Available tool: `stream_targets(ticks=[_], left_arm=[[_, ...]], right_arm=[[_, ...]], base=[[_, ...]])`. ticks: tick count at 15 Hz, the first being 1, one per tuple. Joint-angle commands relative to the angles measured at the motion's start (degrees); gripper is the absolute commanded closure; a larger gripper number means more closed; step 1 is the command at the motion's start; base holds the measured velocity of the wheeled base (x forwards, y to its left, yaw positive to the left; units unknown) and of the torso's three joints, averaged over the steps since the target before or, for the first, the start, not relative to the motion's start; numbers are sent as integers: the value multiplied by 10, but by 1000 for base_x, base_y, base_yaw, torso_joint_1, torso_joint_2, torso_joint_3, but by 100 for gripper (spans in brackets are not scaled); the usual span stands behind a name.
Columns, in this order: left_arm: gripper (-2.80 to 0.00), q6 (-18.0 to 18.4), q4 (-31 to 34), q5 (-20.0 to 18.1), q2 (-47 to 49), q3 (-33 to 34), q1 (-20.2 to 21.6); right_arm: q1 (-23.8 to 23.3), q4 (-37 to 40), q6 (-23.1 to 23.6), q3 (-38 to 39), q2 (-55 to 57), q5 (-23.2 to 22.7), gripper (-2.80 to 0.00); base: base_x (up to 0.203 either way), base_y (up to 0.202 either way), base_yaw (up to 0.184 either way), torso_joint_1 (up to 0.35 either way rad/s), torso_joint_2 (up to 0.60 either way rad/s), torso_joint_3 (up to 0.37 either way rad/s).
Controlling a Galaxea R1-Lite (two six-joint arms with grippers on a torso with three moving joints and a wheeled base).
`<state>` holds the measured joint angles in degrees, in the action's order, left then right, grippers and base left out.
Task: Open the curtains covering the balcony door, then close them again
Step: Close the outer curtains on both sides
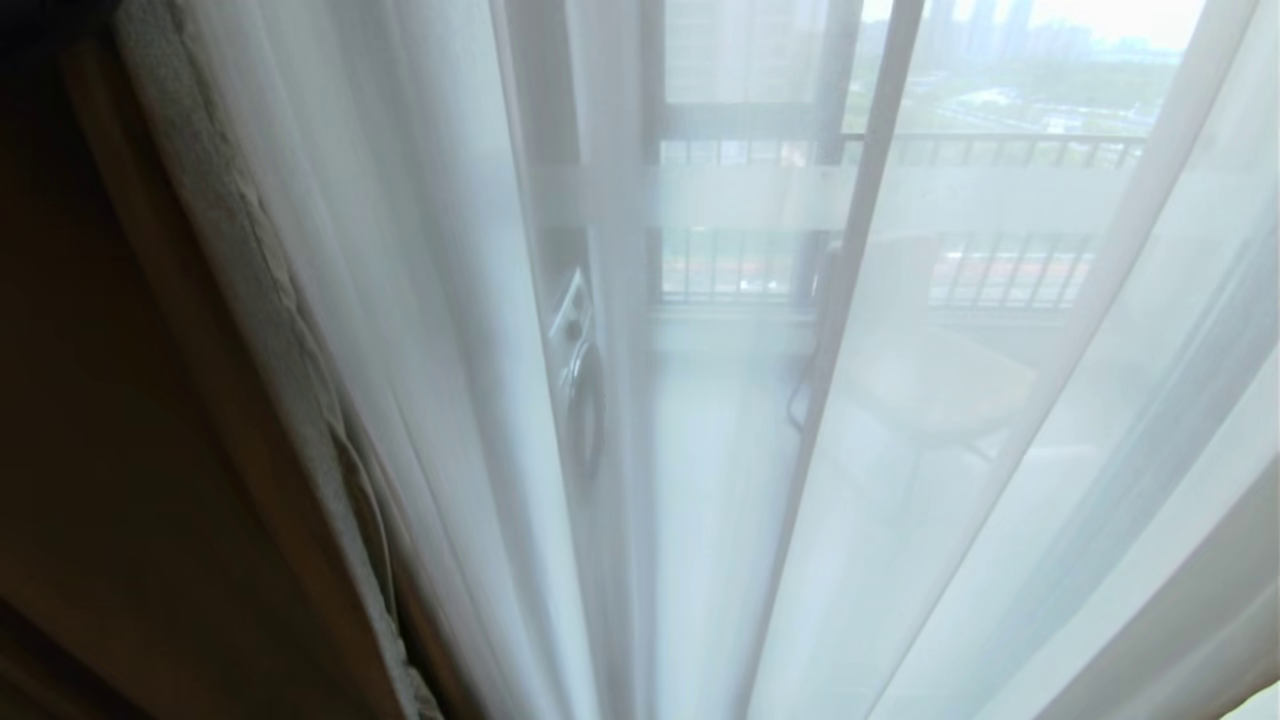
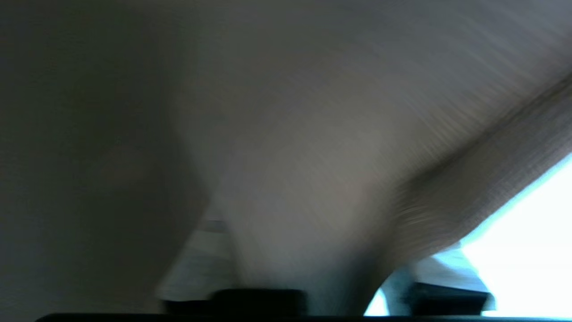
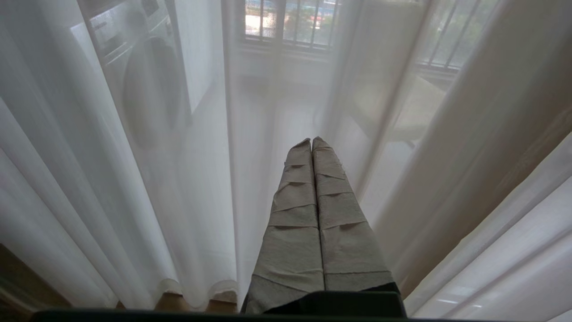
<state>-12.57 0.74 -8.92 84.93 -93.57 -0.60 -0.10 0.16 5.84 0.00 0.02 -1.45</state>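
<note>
White sheers (image 1: 400, 300) hang in vertical folds across nearly the whole head view. The balcony door (image 1: 760, 195) shows only through them, by its dark frame and frosted band. The beige drape (image 1: 150, 450) is bunched at the far left, beside the door, not over it. Its long axis runs floor to ceiling and its inner edge touches the sheers. A washing machine (image 1: 580, 380) and a railing (image 1: 1000, 150) show faintly through the cloth. Neither arm is in this view.

Left wrist view, blurred: ribbed tan drape fabric (image 2: 313, 112) fills it, very close to the camera. The left gripper (image 2: 330, 241) has its two pale fingers (image 2: 196, 264) standing well apart, so it reads as parted. A fold of the drape lies in the gap between them. Contact with either pad cannot be confirmed.

Right wrist view: the right gripper (image 3: 312, 142) points at the sheers (image 3: 134, 179) with its taped fingers pressed together and nothing between them. It sits near the cloth without gripping it.

Judgement: the left arm is the nearer one to the drape, which lies directly ahead of its jaws. Because the fold is vertical, any pull has to go sideways along the door, toward the robot's right, to draw the drape over the glass. The jaws would first need to close on the fold.
</note>
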Motion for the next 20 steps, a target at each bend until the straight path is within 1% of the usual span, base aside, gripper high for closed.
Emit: stream_targets(ticks=[1,5,13,16,20], left_arm=[[-280,-1,1,0,-18,16,0],[-280,-2,1,0,-84,82,-9],[-280,-2,2,2,-282,273,-11],[-280,-2,2,2,-325,310,-11],[-280,-2,2,1,-340,321,-12]], right_arm=[[0,0,0,0,0,0,0],[0,0,0,0,0,0,0],[0,0,0,0,0,0,0],[0,0,0,0,0,0,0],[0,0,0,0,0,0,0]], base=[[0,0,0,0,0,0],[0,0,0,0,0,0],[0,0,0,0,0,0],[0,0,0,0,0,0],[0,0,0,0,0,0]])
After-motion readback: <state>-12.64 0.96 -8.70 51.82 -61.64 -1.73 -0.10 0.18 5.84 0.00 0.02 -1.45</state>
